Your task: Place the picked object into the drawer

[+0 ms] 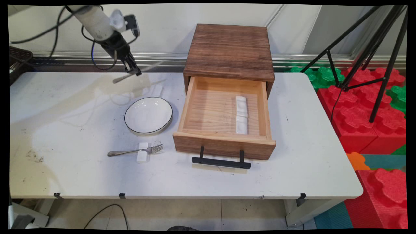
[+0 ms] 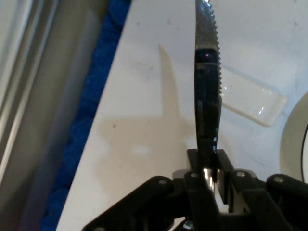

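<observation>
Fingers (image 2: 208, 166) clamped tight on a knife (image 2: 207, 86) near the middle of its length, as the hand view shows; serrated edge plain along the blade. Gripper (image 1: 134, 70) raised above the far left part of the worktop (image 1: 81, 169), knife clear of the surface. In the main view, long axis of knife (image 1: 138, 72) near level, running left to right with a slight rise toward the right; which end is the blade cannot be told there. Directly beneath, a small white rest (image 2: 252, 98) on the worktop, empty. Just nearer, a white plate (image 1: 148, 115) with a dark rim, nothing on it. Nearer again, a fork (image 1: 136, 150) across a second white rest (image 1: 143, 152), tines to the right. To the right, a wooden drawer box (image 1: 229, 52), drawer (image 1: 224, 113) pulled open, two white rests (image 1: 241, 114) end to end inside. Judged status: knife lifted and carried, not yet set down anywhere; fork in place on its rest.
</observation>
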Motion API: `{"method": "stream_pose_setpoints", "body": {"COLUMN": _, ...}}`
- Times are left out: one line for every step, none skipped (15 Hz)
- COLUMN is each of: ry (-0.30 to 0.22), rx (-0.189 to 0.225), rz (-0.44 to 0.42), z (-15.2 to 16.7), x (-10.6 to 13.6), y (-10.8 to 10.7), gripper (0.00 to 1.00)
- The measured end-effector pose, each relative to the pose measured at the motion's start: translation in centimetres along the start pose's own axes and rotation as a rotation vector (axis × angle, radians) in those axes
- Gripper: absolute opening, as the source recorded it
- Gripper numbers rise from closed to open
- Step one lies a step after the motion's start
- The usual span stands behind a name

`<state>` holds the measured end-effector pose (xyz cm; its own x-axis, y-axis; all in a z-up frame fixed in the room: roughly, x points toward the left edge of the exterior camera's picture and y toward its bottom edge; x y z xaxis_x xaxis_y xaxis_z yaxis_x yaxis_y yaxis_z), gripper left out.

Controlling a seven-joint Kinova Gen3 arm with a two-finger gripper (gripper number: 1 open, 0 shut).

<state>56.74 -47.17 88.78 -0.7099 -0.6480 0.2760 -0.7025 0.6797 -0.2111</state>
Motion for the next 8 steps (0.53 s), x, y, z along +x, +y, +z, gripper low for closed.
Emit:
{"method": "stream_pose_setpoints", "body": {"ry": 0.005, "rx": 0.011, "rz": -0.011, "z": -0.7, "x": 0.1, "y": 0.2, "gripper": 0.0}}
{"method": "stream_pose_setpoints", "body": {"ry": 0.014, "rx": 0.028, "rz": -0.024, "z": -1.8, "x": 0.4, "y": 0.5, "gripper": 0.0}}
{"method": "stream_pose_setpoints", "body": {"ry": 0.02, "rx": 0.04, "rz": -0.033, "z": -2.5, "x": 0.5, "y": 0.7, "gripper": 0.0}}
{"method": "stream_pose_setpoints", "body": {"ry": 0.029, "rx": 0.058, "rz": -0.046, "z": -3.6, "x": 0.8, "y": 1.0, "gripper": 0.0}}
{"method": "stream_pose_setpoints", "body": {"ry": 0.035, "rx": 0.071, "rz": -0.054, "z": -4.4, "x": 1.1, "y": 1.3, "gripper": 0.0}}
{"method": "stream_pose_setpoints", "body": {"ry": 0.045, "rx": 0.089, "rz": -0.066, "z": -5.5, "x": 1.5, "y": 1.7, "gripper": 0.0}}
{"method": "stream_pose_setpoints", "body": {"ry": 0.054, "rx": 0.106, "rz": -0.077, "z": -6.6, "x": 1.9, "y": 2.1, "gripper": 0.0}}
{"method": "stream_pose_setpoints", "body": {"ry": 0.066, "rx": 0.123, "rz": -0.087, "z": -7.8, "x": 2.4, "y": 2.6, "gripper": 0.0}}
